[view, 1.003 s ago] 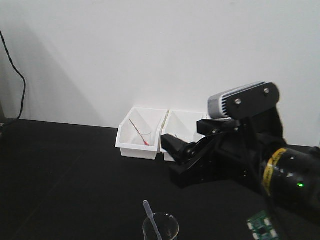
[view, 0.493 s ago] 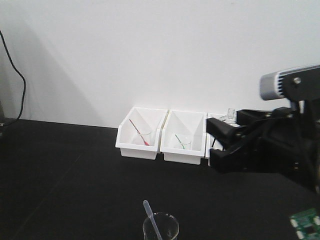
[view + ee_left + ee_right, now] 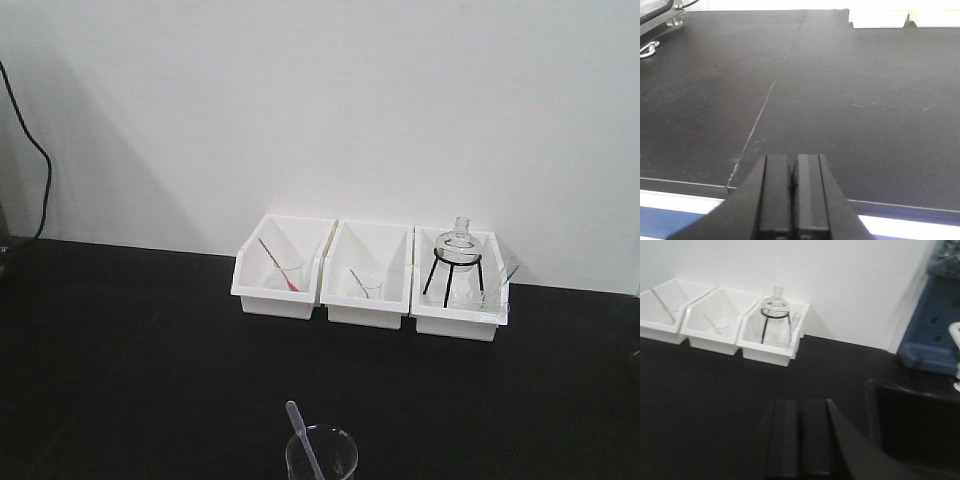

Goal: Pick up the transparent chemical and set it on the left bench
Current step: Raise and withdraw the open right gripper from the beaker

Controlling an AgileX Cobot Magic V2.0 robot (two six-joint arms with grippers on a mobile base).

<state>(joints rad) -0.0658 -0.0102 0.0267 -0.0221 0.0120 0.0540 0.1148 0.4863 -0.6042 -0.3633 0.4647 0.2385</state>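
The transparent pipette [image 3: 303, 438] stands in a small clear beaker [image 3: 322, 455] at the bottom edge of the front view, on the black bench [image 3: 140, 350]. Neither gripper shows in the front view. My left gripper [image 3: 792, 172] is shut and empty, over bare black bench top near its front edge. My right gripper [image 3: 800, 412] is shut and empty, over the bench in front of the bins. The pipette does not show in either wrist view.
Three white bins stand against the white wall: the left [image 3: 283, 267] holds a beaker with a red pipette, the middle [image 3: 368, 275] one with a green pipette, the right [image 3: 460, 284] a flask on a black tripod. A dark sink [image 3: 910, 425] and a blue rack [image 3: 935, 325] lie right.
My right arm, which filled the right side of the front view, has swung out to the right and left that view, uncovering the middle and right bins. The pipette and beaker have not moved.
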